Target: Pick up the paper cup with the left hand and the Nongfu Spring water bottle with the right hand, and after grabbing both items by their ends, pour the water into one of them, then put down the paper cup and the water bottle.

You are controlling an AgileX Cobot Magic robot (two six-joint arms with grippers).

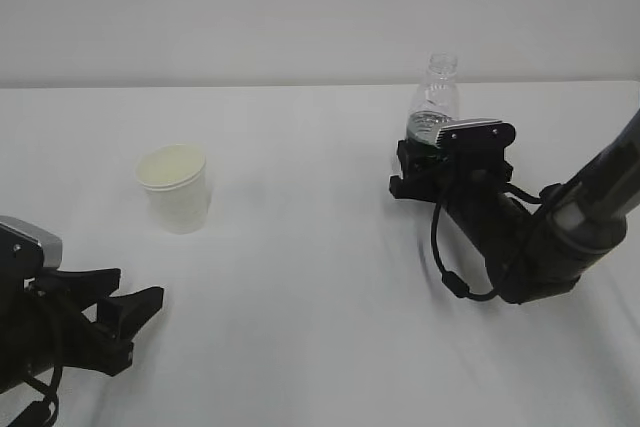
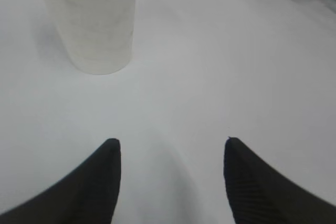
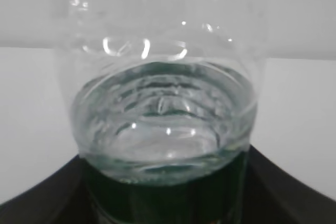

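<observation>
My right tool [image 1: 428, 160] straddles the Nongfu Spring water bottle [image 1: 434, 99], grip unconfirmed; left tool [image 2: 170, 182] gapes empty near the paper cup [image 2: 89, 22], so reach next.

Left arm low with spread jaws, right arm reaching in from the right edge.

The left hand [image 1: 125, 312] lies low at the near left, its two black fingers [image 2: 100, 182] parted with nothing between them. The right hand [image 1: 425, 162] stretches in from the right at a slant, grey camera module on top, its fingers [image 3: 47, 198] flanking the bottle's lower body.
</observation>
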